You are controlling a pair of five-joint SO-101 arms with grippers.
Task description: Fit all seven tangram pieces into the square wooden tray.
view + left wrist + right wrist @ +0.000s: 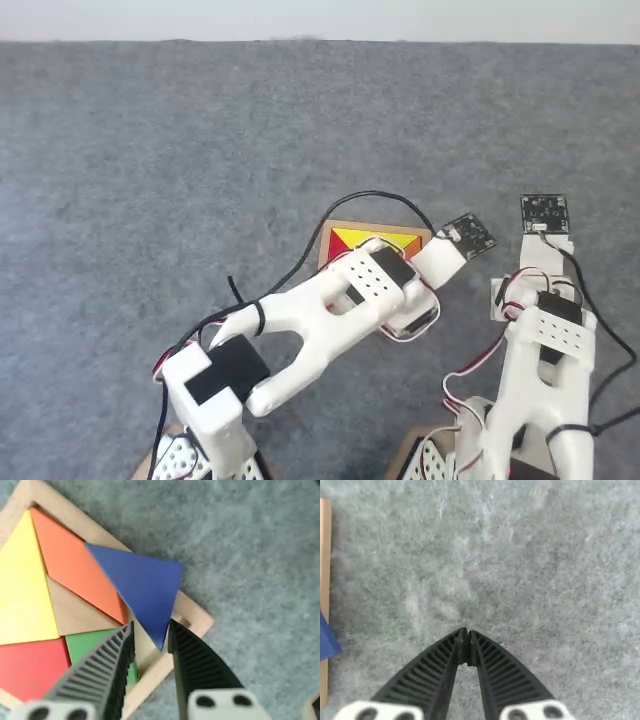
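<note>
Wooden tray [372, 225] largely buried beneath the left arm [320, 320] in the high view, a strip of yellow and red exposed, other pieces not identifiable there. In the left wrist view, yellow piece [25, 590] and red piece [30, 667] clipped by the frame edge, green piece [87, 642] partly behind the left gripper [150, 625]. In the right wrist view, blue triangle [327, 640] reduced to a sliver at the frame edge.
</note>
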